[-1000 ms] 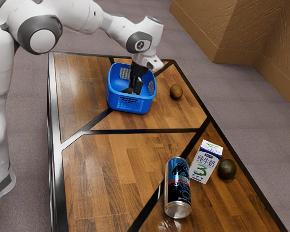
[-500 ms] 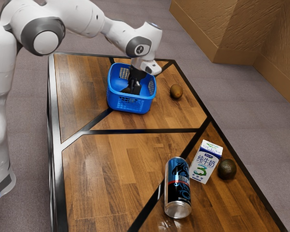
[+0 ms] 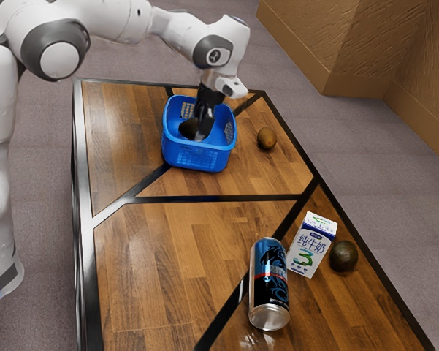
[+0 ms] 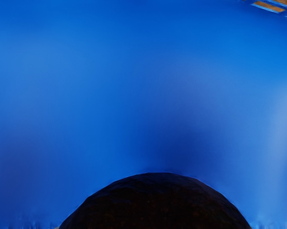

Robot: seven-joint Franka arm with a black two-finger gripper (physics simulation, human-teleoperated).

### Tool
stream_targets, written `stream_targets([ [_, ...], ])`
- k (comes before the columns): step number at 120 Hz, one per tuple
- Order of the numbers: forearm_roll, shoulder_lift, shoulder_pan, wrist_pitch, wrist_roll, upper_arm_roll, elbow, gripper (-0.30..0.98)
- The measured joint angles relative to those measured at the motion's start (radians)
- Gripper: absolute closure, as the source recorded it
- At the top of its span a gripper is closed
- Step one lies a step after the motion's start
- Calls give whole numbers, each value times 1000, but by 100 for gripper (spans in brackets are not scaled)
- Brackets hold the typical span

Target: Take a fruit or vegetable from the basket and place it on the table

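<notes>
"Where is our fruit sitting?"

"The dark fruit (image 3: 188, 129) is lying inside the basket, just at nine o'clock from the claw (image 3: 201, 131), taking twelve as the exterior view's top. In the wrist view its round back is showing close under the hand."

"Is the claw gripping it?"

"I'm not managing to tell whether it's standing wide, narrow or closed on the fruit."

"How are you expecting it to handle?"

"I'm guessing fairly heavy for its size and firm, perhaps with a little give. That curve is looking likely to roll or slip, so I'm favouring a hold across its widest part, below the crown, with steady, moderate squeezing to avoid bruising."

"And around it?"

"The blue basket (image 3: 193, 157) is standing on the table (image 3: 139, 139), so its rim is needing a clear lift. Outward from there, a brown fruit (image 3: 266, 138) is resting at three o'clock, another dark one (image 3: 343, 256) at four, the milk carton (image 3: 304, 257) between four and five, and the can (image 3: 269, 285) at five."

"So I'm favouring bare wood nearby, and a gentle release."
</notes>
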Motion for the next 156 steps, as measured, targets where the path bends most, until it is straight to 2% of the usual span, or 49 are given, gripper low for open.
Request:
stream_targets([
  [12, 22, -40, 3, -104, -5, -5, 65, 32],
  [18, 33, -55, 29, -160, -11, -49, 135, 32],
  [39, 64, -100, 103, -282, -65, -392, 314, 35],
  [45, 76, -94, 76, -298, -89, -470, 328, 35],
  [52, 86, -80, -7, -303, -115, -508, 331, 35],
  [59, 93, -63, -101, -302, -138, -505, 328, 35],
  [65, 96, -50, -141, -293, -155, -484, 324, 36],
  [88, 109, -29, 22, -273, -210, -464, 322, 37],
  [108, 133, -28, -19, -275, -247, -463, 324, 37],
  [136, 139, 9, -11, -268, -286, -462, 326, 34],
  [156, 140, 46, -11, -256, -306, -460, 324, 37],
])
